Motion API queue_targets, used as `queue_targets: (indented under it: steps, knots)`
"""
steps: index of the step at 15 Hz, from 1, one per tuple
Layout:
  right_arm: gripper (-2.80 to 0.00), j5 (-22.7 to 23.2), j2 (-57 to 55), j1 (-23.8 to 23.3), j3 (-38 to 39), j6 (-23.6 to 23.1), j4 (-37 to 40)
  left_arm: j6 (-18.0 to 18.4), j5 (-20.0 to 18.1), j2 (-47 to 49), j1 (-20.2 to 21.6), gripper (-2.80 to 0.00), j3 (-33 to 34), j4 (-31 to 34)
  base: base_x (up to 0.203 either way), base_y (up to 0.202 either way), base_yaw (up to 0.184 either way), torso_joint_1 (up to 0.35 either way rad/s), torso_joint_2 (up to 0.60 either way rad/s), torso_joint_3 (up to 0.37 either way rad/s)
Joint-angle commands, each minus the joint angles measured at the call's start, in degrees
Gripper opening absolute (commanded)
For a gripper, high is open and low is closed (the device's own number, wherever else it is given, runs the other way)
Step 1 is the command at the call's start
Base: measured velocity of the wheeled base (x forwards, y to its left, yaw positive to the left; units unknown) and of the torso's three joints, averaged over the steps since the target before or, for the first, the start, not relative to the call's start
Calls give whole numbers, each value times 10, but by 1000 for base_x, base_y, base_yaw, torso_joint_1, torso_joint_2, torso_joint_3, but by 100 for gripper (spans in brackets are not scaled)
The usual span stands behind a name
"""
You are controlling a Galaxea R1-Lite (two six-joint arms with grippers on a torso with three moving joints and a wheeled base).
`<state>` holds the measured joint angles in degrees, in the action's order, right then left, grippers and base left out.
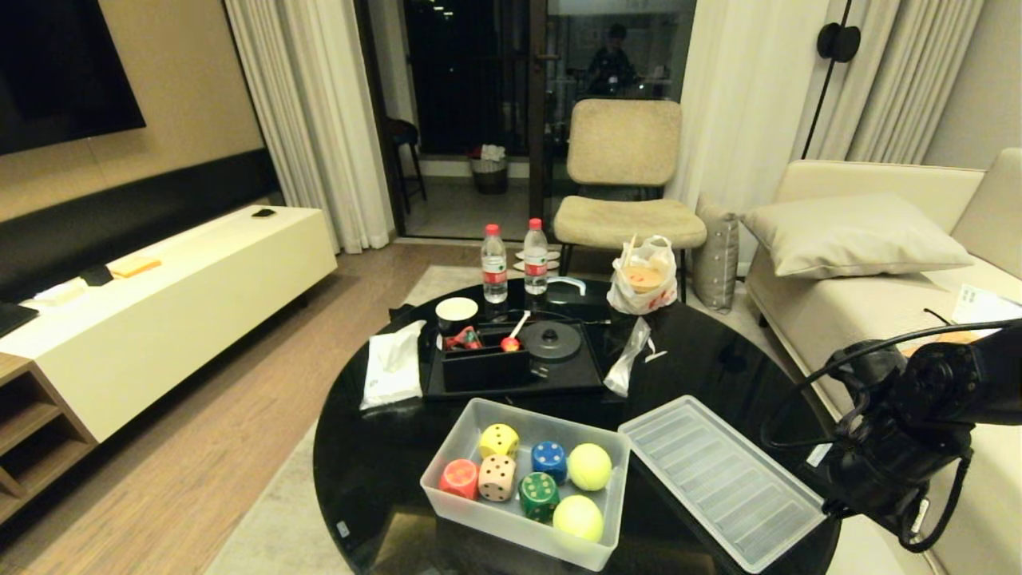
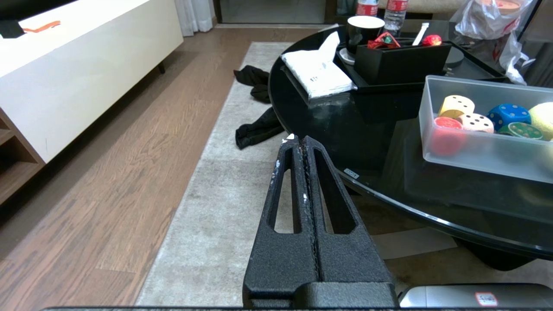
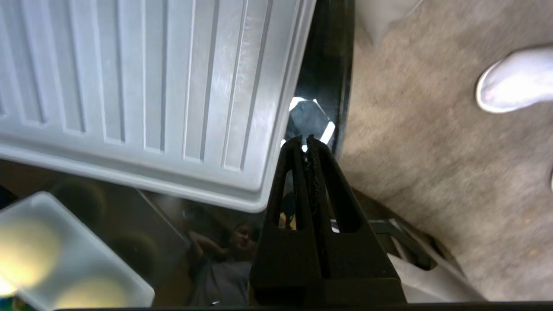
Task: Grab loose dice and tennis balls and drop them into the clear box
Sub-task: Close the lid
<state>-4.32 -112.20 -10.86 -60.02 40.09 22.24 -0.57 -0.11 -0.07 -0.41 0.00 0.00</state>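
Clear box (image 1: 467,427) sits on round black table (image 1: 718,367), holding five dice (image 1: 497,477) and two tennis balls (image 1: 589,466). Its ribbed lid (image 1: 718,479) lies just beside it. Right gripper (image 3: 305,140), fingers pressed together w/ nothing held, hangs over the lid's outer corner (near table edge). Left gripper (image 2: 300,139), likewise closed, is off the table beside the box, above a rug (image 2: 216,207).

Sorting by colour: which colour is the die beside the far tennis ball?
Blue die with white pips, clearest in the head view.
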Motion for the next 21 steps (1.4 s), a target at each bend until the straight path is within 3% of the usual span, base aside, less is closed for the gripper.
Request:
queue_targets:
  steps: [1,4,5,21]
  knots:
    - [-280,1,-42,0,-14,5,0,0,-1,1,0,-280,1,0,0,0,0,0,0,0]
    - [-280,-3,-48,0,-19,-3,0,0,0,1,0,-280,1,0,0,0,0,0,0,0]
    - [0,-5,-59,0,-22,-5,-5,0,0,1,0,-280,1,0,0,0,0,0,0,0]
    - [0,-26,-106,0,-34,25,-39,0,0,1,1,-280,1,0,0,0,0,0,0,0]
